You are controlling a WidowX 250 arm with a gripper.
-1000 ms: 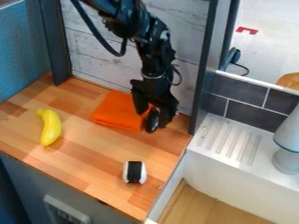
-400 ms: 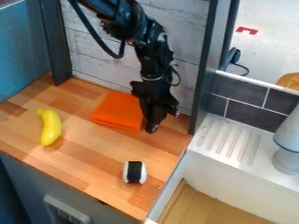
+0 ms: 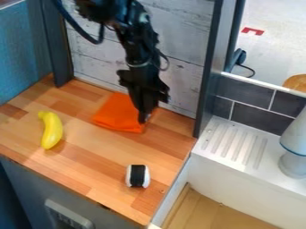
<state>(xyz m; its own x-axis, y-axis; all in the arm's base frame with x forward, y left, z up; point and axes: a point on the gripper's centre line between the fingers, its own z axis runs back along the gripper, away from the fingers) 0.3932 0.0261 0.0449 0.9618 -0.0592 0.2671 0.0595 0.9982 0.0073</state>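
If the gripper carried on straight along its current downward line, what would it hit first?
Probably the orange cloth, near its picture-right edge; depth is unclear, so the gripper may already touch it.

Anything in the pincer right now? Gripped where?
Can't tell. The pincer is at the picture-right edge of the folded orange cloth, but whether it grips that edge or is just beside or over it isn't clear.

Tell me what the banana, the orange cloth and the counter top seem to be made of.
Banana: probably plastic, slightly glossy, from its even yellow and highlight.
Orange cloth: likely fabric, matte, with soft edges, no shine.
Counter top: wood or laminate, satin-looking, in strips of differing tones.
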